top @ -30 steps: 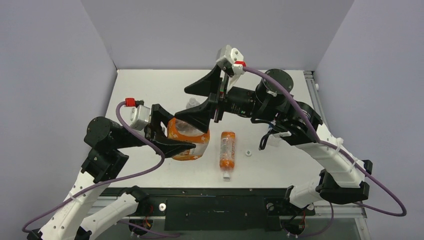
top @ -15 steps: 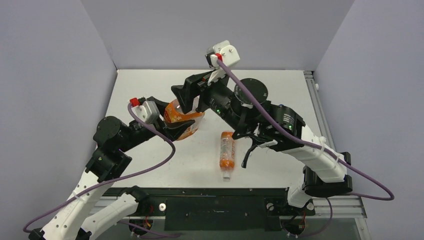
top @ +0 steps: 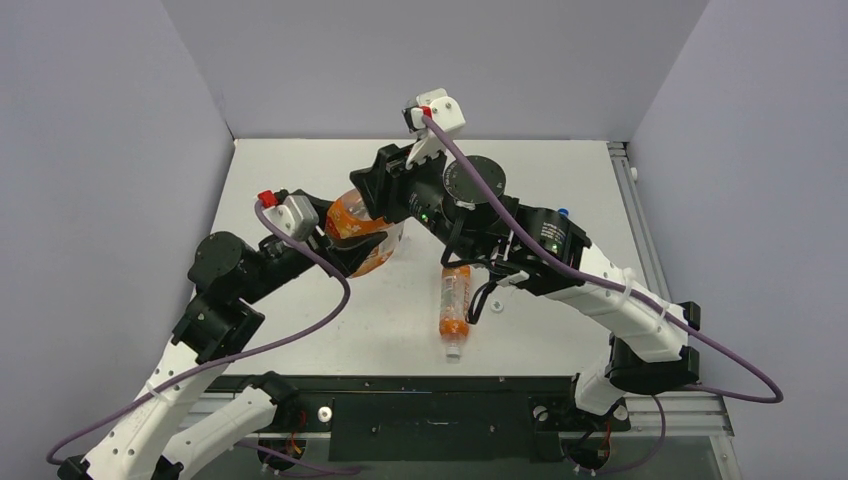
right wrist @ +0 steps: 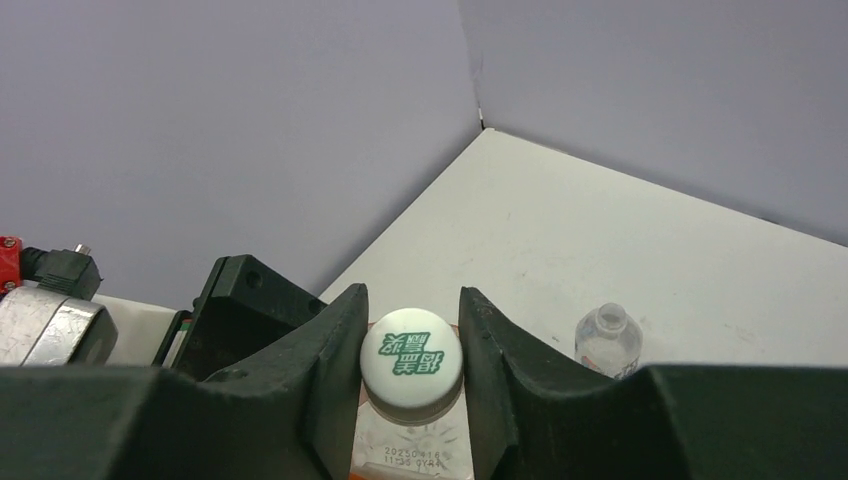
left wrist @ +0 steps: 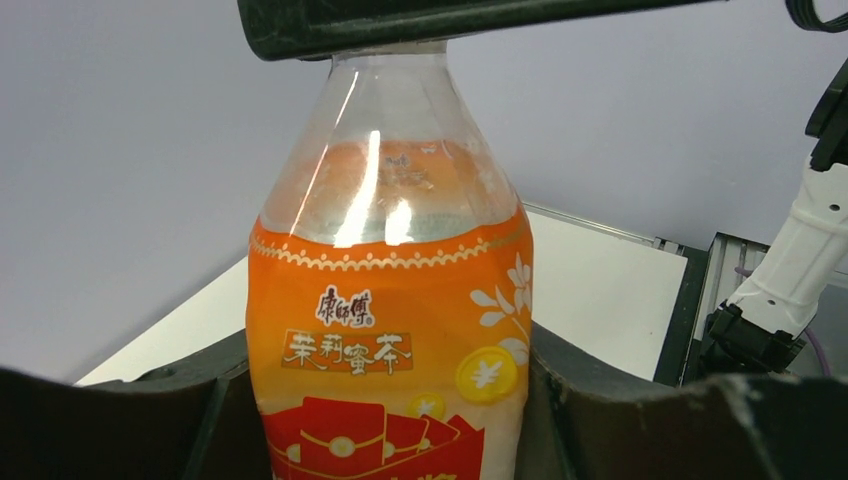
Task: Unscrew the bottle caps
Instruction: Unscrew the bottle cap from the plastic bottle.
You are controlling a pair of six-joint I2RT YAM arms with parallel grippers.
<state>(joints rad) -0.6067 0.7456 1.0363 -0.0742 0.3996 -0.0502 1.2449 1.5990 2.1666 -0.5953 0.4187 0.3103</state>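
A wide, squarish orange plastic bottle is gripped low on its body by the left hand. The hand's black fingers are closed against the label on both sides. Above the glossy orange sleeve, which is printed with white characters, red envelopes and gold coins, the rounded shoulder is clear and smooth. The far wall can be seen through it, and no liquid level can be made out.

The wide orange bottle is topped by a round white plastic cap with green characters printed on its flat top. This white cap is pinched between the two matte black fingers of the right hand, which are drawn in until both touch its rim.

Just beyond the wide orange bottle, a small clear plastic bottle stands upright on the white table with its neck open. Whether anything is in the clear bottle cannot be told.

To the right of the wide orange bottle and nearer the arm bases, a slim orange bottle lies on its side. Its own small white cap is turned toward the near edge.
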